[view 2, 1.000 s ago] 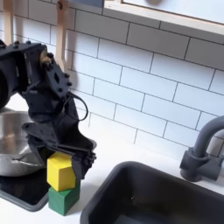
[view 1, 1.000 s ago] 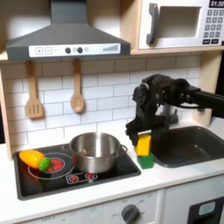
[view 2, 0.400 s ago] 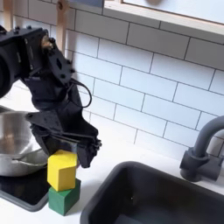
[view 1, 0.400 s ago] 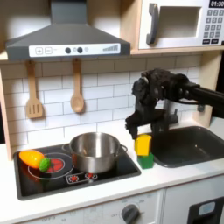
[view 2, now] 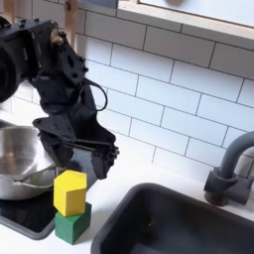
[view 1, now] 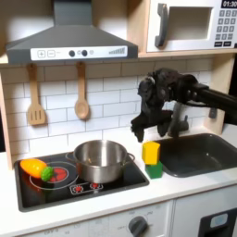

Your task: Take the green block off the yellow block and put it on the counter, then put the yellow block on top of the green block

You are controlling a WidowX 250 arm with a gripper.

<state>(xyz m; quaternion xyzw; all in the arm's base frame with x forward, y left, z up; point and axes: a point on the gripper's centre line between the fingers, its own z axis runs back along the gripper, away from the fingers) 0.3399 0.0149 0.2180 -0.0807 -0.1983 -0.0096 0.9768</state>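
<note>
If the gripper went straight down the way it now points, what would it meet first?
Most likely the yellow block, which sits on the green block. The gripper hangs just above it, jaws open and pointing down. Depth is unclear, so it might pass just behind and reach the counter.

Yellow block [view 2: 69,191] stacked on green block [view 2: 70,224], near left in the second exterior view, yellow one twisted slightly off the green one's edges. Stack resting on the counter [view 2: 159,171], just right of the black stovetop [view 2: 22,219] edge and just left of the dark sink [view 2: 189,223]. Gripper [view 2: 83,167] hanging above and behind the stack, jaws spread, clear of the yellow block, holding nothing. Steel pot [view 2: 20,161] at far left on the stovetop. Grey faucet [view 2: 230,171] at right. White tile wall [view 2: 169,79] behind.
</note>
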